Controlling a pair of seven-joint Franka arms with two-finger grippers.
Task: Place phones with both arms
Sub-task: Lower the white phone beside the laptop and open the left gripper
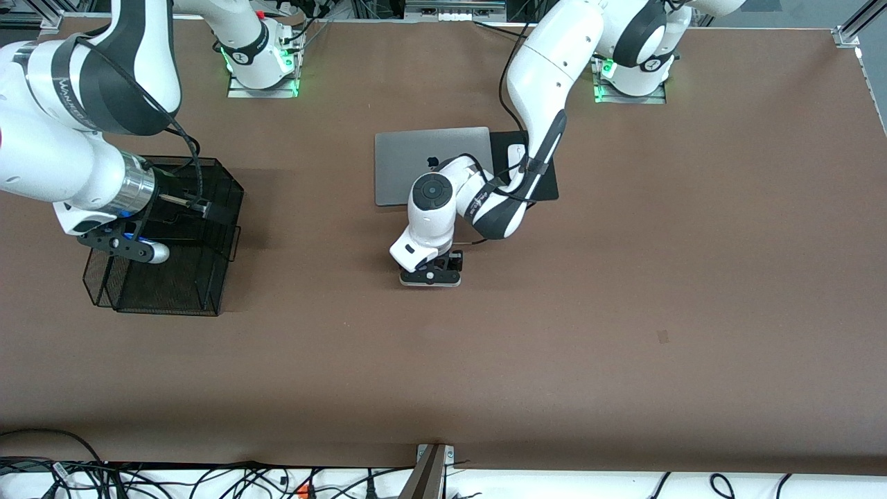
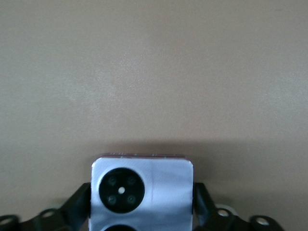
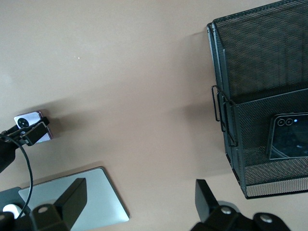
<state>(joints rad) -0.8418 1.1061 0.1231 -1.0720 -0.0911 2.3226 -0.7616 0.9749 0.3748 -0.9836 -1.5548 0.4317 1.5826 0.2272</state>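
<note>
A small squarish lavender-white phone point(image 1: 429, 279) with two black circles lies on the table a little nearer the front camera than the laptop. My left gripper point(image 1: 433, 267) is low over it and straddles it. In the left wrist view the phone point(image 2: 159, 192) fills the space inside the left gripper point(image 2: 142, 192). It also shows as a small pale phone point(image 3: 29, 126) in the right wrist view. A black phone point(image 3: 288, 137) lies in the mesh basket. My right gripper point(image 3: 139, 192) hangs open and empty over the basket point(image 1: 166, 277). The long thin phone is out of view.
A shut silver laptop point(image 1: 405, 163) lies mid-table, with a white mouse point(image 1: 516, 154) on a black pad point(image 1: 544, 184) beside it, partly under the left arm. The black mesh basket point(image 3: 260, 57) stands toward the right arm's end of the table.
</note>
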